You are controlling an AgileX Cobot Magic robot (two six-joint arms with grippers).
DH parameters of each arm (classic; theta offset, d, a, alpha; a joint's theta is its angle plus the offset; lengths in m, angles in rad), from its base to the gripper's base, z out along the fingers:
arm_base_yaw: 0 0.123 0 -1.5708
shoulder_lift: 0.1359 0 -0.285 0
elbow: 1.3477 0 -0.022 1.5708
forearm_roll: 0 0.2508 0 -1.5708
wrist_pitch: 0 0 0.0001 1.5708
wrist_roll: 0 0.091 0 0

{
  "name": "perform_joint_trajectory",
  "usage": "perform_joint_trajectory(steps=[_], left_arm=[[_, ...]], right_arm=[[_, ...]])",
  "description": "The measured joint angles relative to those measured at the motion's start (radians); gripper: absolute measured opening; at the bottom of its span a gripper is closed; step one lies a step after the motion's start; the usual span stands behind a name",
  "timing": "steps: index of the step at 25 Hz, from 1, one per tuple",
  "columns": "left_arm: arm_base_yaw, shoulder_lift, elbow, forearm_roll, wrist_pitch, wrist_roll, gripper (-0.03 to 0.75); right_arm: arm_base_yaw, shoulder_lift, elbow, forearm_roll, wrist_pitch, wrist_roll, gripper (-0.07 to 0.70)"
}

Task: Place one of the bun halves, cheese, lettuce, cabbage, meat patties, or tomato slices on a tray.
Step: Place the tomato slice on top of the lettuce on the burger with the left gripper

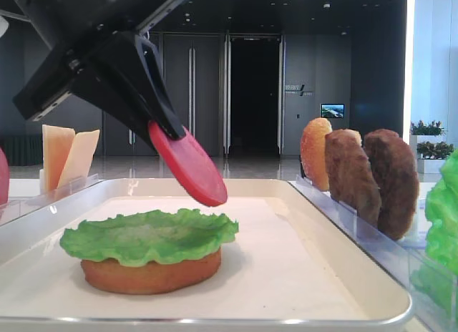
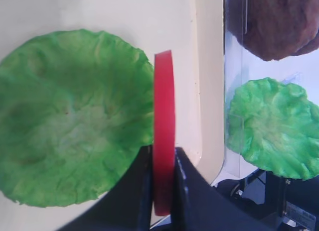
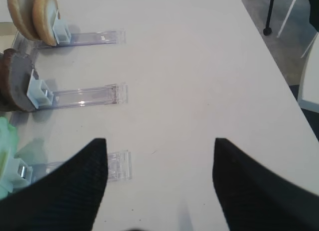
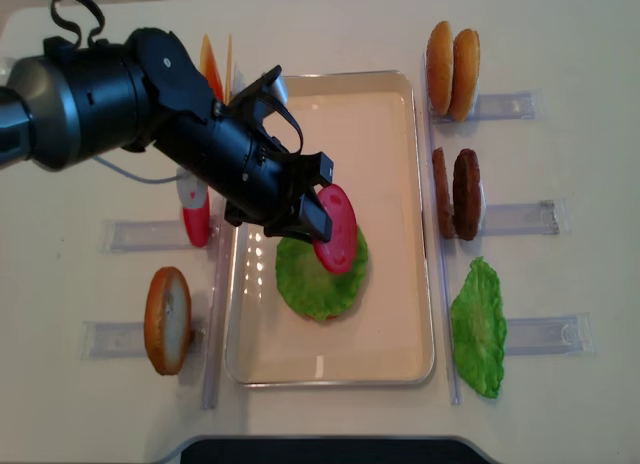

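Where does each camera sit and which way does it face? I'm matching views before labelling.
Exterior high: low at the tray's end, looking level along it; left gripper holds a tomato slice over the lettuce.
Right wrist: on the right arm, looking down at bare table; right gripper, jaws apart.
Left wrist: looking along the jaws clamping the slice.
Realsense: overhead, looking straight down; left arm shows.
Shared: the slice and lettuce appear in the exterior high, realsense and left wrist views.
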Motion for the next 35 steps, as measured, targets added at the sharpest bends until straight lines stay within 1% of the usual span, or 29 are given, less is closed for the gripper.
perform_joint_trajectory(steps=[4, 13, 35], left_arm=[[-0.002, 0.025, 0.0, -0.031, -0.005, 0.026, 0.051], [-0.002, 0.061, 0.0, -0.042, -0.002, 0.045, 0.051], [-0.002, 0.068, 0.0, -0.041, 0.016, 0.019, 0.051]], right_arm=[[0.0, 0.0, 0.0, 0.0, 0.0, 0.0, 0.464], [0.0, 0.0, 0.0, 0.0, 0.0, 0.0, 0.464], [0.0, 0.0, 0.0, 0.0, 0.0, 0.0, 0.464]])
